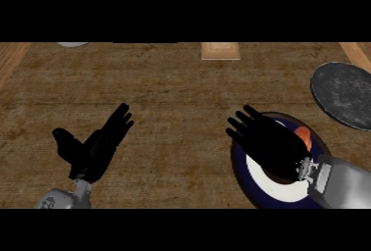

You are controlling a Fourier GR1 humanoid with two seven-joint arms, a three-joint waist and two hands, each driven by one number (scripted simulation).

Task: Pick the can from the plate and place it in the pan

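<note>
Right hand (270, 142) is held over the plate (250, 193), fingers spread and straight, nothing gripped. Can (305, 138) is seen on the plate, mostly hidden beneath that hand. Pan (343, 94) lies apart at desk (174, 83) right edge. Left hand (94, 144) is spread open.

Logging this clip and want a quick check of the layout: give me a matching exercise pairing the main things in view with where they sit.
Things:
1. pan
2. plate
3. left hand
4. can

Places:
A. lower left, open above bare counter
B. right edge, farther back on the counter
C. lower right, under the right hand
D. on the plate, mostly hidden behind the right hand, only an orange part showing

Pairs: 1-B, 2-C, 3-A, 4-D
</note>
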